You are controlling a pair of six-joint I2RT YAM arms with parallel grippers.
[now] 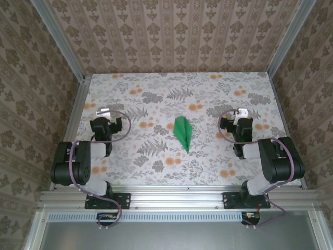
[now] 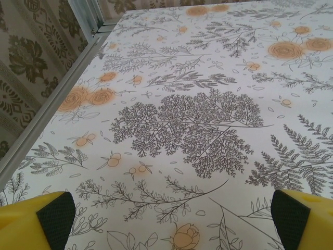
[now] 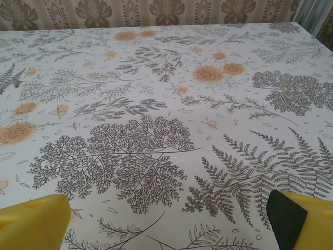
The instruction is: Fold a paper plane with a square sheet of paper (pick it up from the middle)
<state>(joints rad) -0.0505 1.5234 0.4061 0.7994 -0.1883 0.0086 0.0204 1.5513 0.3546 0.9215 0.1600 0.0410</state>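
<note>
Nearest the overhead camera, an aluminium rail (image 1: 177,197) carries the bases of two arms, bolted down to the near left and near right of the green sheet of paper (image 1: 183,133). The left arm (image 1: 78,166) and the right arm (image 1: 273,159) are each folded back above their bases, well apart from the paper on either side.

Further in, the left gripper (image 1: 104,115) sits low over the floral table (image 1: 156,96) well to the left of the paper. The right gripper (image 1: 240,115) sits well to its right. Both are about level with the paper's far end and point away from the rail.

Both tools are released, jaws spread wide and grasping nothing. In the left wrist view the yellow fingers (image 2: 31,221) with dark pads (image 2: 54,219) stand at the two bottom corners, with bare patterned tabletop between them. The right wrist view shows the right gripper's fingers (image 3: 31,224) spread just as wide over fern and flower print.

The paper lies flat on the table roughly midway between the two grippers, touching neither. It is folded into a narrow dart, its slim tip toward the rail and its broader end away from it. Beyond the paper, the tabletop runs on to a wallpapered back wall (image 1: 177,36).
</note>
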